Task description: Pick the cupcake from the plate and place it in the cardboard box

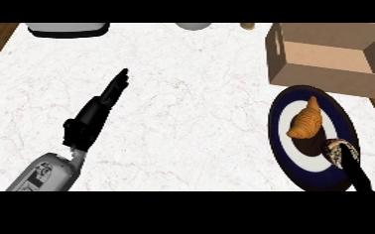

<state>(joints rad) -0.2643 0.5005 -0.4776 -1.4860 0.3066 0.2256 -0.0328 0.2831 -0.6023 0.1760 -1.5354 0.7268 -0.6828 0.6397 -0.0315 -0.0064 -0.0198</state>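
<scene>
White marbled desk (183,104) across the whole view. Open cardboard box (307,74) at the far right corner, inside bare. Round plate (276,129) by the right edge just on the near side of the box, dark blue rim around a white ring with a dark brown middle. Left hand (93,116) over the left half of the desk, well apart from the plate, fingers straight and together, pointing toward the far edge, holding nothing. Orange-brown pastry (305,121) on the plate, curved and pointed, more croissant than cupcake, not yet in the box. Right hand (344,156) low over the plate's near right part, just beside the pastry; open or closed, cannot tell. Along the far edge, cut off: grey appliance (67,29), pale round object (193,26).
</scene>
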